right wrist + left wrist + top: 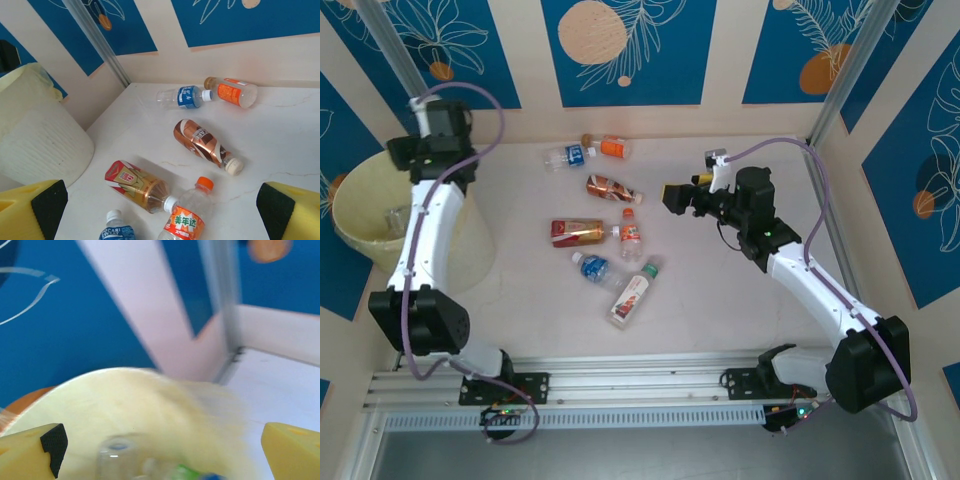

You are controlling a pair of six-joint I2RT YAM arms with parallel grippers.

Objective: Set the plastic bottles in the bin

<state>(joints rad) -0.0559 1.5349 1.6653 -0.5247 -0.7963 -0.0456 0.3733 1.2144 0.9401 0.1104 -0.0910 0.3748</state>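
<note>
**Seven bottles left to move, at least one already binned**

The pale surface (720, 300) carries most of the work that remains: seven plastic bottles lie on their sides in a loose scatter across its middle and far part, none of them touching the bin.

The bin (355, 240) stands at the far left edge of the surface, upright, well apart from the nearest loose bottle. Something clear lies inside it (395, 218). The left wrist view looks down past the rim at a clear bottle neck (117, 455) with scraps of green and blue label beside it, so at least one bottle is in. How many more lie under it cannot be told.

The left end effector (162, 452) hangs over the mouth of the bin with its jaws spread wide and nothing between them. The right end effector (672, 195) hovers over the right of the scatter, jaws also wide and empty, facing the bottles.

The loose bottles, far to near:
- orange-label bottle (612, 147) and blue-label bottle (568, 156), cap to cap near the back wall
- copper-brown bottle (612, 188)
- red-and-gold bottle (578, 232)
- orange-capped bottle (632, 235)
- blue-and-white bottle (593, 268)
- green-capped bottle (634, 295), nearest the arms

By this count the task looks well under half done.
</note>
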